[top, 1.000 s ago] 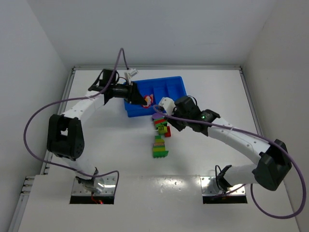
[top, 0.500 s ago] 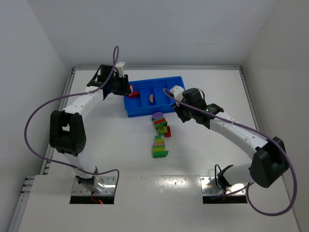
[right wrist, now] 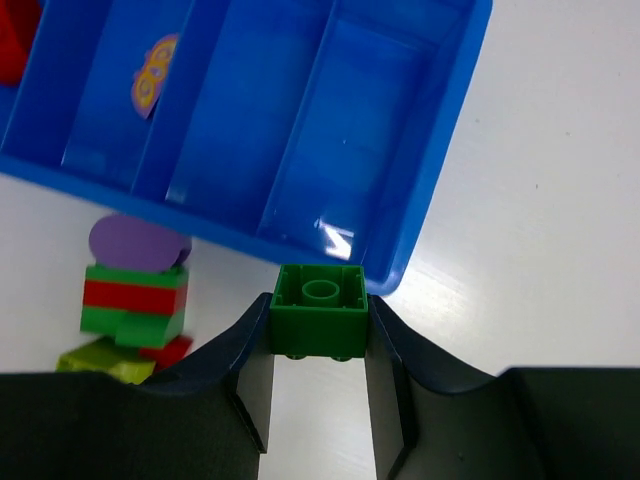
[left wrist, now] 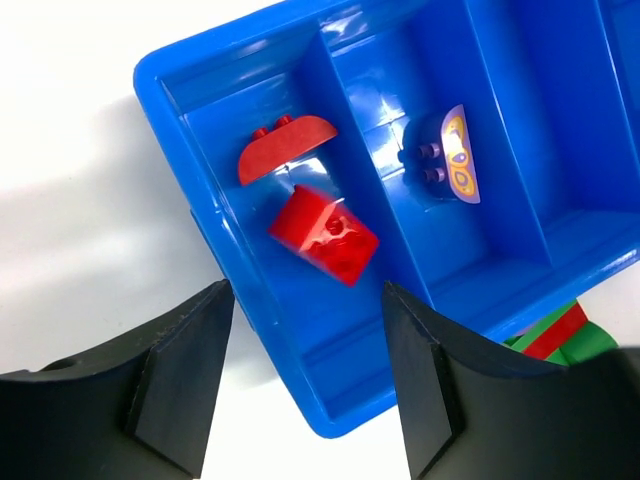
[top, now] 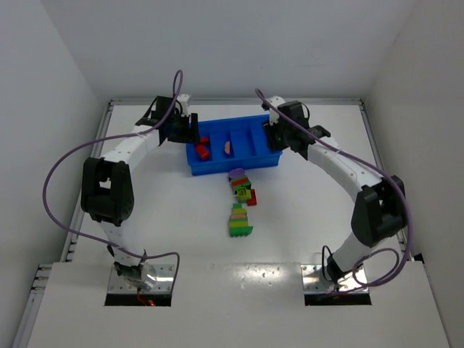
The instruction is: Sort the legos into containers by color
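The blue tray [top: 217, 170] lies at the back of the table with its four containers side by side. My left gripper [top: 190, 135] hangs open over its left end [left wrist: 250, 330], nothing between the jaws [left wrist: 302, 300]. Under it, the leftmost compartment holds a curved red lego [left wrist: 285, 148] and a square red lego [left wrist: 325, 235]. A pale piece [left wrist: 450, 155] with an orange-yellow print lies in the second compartment. My right gripper [top: 272, 138] is shut on a green lego [right wrist: 320, 310], just off the tray's right front corner [right wrist: 400, 262]. The two right compartments [right wrist: 350, 120] look bare.
On the table in front of the tray stand a stack of legos with a purple top [top: 237, 174], red and green bricks [top: 243, 191] and a green and yellow-green stack [top: 239, 221]. White walls close in the table. A purple cable [top: 61, 170] loops off the left arm.
My left gripper opened and its red lego dropped into the leftmost compartment. My right arm carried the green lego from the pile up to the tray's right end.
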Available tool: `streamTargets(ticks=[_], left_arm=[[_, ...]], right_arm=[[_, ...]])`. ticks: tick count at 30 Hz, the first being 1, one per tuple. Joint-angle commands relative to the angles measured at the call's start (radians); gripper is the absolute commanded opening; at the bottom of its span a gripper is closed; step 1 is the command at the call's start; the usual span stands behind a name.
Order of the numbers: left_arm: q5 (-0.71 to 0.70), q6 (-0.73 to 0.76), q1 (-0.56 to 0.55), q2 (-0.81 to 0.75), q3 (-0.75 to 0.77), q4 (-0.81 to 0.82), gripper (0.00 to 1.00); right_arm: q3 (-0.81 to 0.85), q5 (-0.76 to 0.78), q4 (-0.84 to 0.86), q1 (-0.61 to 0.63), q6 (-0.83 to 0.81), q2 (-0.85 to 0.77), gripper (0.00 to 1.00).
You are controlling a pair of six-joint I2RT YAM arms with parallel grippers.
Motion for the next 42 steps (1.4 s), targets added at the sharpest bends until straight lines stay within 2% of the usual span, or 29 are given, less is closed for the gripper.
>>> streamTargets(ticks=[1,7,9,11,12,13,14,15,16,17,19,21,25,28,32,34,39,42], left_arm=[[0.019,-0.006,-0.007,-0.032,0.032,0.002,0.67],[0.052,-0.076,-0.007,-0.202,-0.068,0.055,0.67],[0.107,-0.076,0.006,-0.276,-0.090,0.055,0.67],[0.176,-0.058,0.016,-0.322,-0.103,0.055,0.68],[0.187,-0.041,0.016,-0.367,-0.116,0.055,0.68],[0.187,-0.041,0.016,-0.394,-0.126,0.055,0.83],[0.187,-0.032,0.027,-0.417,-0.137,0.055,0.90],[0.187,-0.003,0.027,-0.455,-0.146,0.055,0.92],[0.187,0.008,0.027,-0.472,-0.146,0.055,0.92],[0.187,0.008,0.038,-0.487,-0.159,0.055,0.99],[0.203,0.017,0.049,-0.527,-0.171,0.055,1.00],[0.212,0.017,0.059,-0.537,-0.194,0.055,1.00],[0.247,-0.003,0.110,-0.578,-0.238,0.064,1.00],[0.322,-0.003,0.133,-0.601,-0.280,0.091,1.00],[0.457,0.049,0.148,-0.610,-0.316,0.102,1.00],[0.552,0.078,0.148,-0.624,-0.340,0.102,1.00],[0.579,0.112,0.148,-0.664,-0.418,0.102,1.00],[0.579,0.132,0.148,-0.693,-0.441,0.102,1.00]], right_arm=[[0.098,-0.010,0.042,-0.031,0.034,0.086,0.00],[0.276,-0.062,0.033,-0.083,0.043,0.255,0.00],[0.307,-0.073,0.022,-0.093,0.053,0.313,0.00],[0.348,-0.082,0.022,-0.093,0.053,0.350,0.02],[0.362,-0.082,0.022,-0.093,0.053,0.382,0.06],[0.385,-0.082,0.022,-0.093,0.053,0.396,0.08],[0.395,-0.082,0.022,-0.093,0.041,0.409,0.10],[0.408,-0.082,0.031,-0.093,0.040,0.419,0.12],[0.408,-0.082,0.032,-0.093,0.031,0.430,0.21],[0.418,-0.082,0.041,-0.093,0.031,0.439,0.25],[0.428,-0.073,0.041,-0.093,0.031,0.456,0.35],[0.444,-0.073,0.041,-0.093,0.031,0.481,0.40],[0.453,-0.033,0.041,-0.093,0.031,0.501,0.65],[0.464,-0.033,0.041,-0.084,0.031,0.501,0.67],[0.398,-0.068,0.041,-0.083,0.013,0.421,0.69],[0.347,-0.157,0.051,-0.083,-0.009,0.354,0.69],[0.085,-0.425,0.061,-0.083,-0.120,0.054,0.67],[-0.033,-0.553,-0.017,-0.064,-0.254,-0.039,0.67]])
